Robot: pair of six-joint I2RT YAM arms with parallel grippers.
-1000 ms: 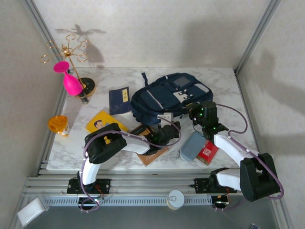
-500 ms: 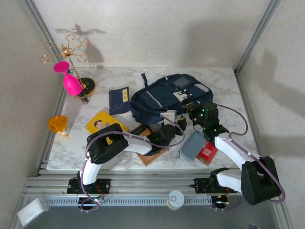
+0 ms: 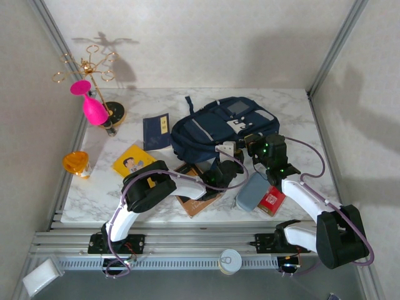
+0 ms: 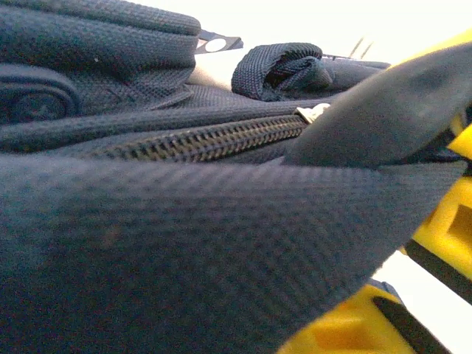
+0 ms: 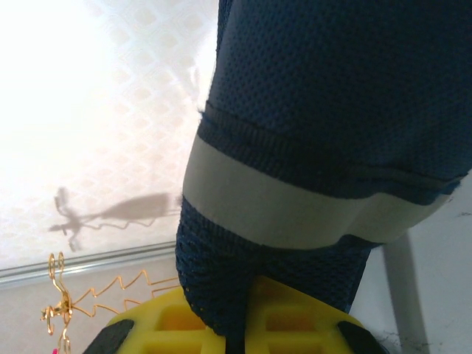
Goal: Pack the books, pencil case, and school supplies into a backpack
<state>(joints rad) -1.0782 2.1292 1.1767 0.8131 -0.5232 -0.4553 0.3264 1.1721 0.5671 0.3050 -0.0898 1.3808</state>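
Backpack (image 3: 212,125) fabric pinched in right gripper (image 5: 230,324) (jaws nearly closed); left gripper (image 3: 230,164) opening unclear.

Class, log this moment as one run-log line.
left gripper: backpack fabric between fingers | right gripper: shut on backpack | pencil case, red pack: on table

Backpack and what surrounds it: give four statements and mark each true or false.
1. The navy book lies left of the backpack. True.
2. The pencil case is inside the backpack. False: it lies on the table, beside the red pack.
3. The right pincer is shut on backpack fabric. True.
4. The orange cup stands on the backpack. False: it stands near the table's left edge, well away from the backpack.
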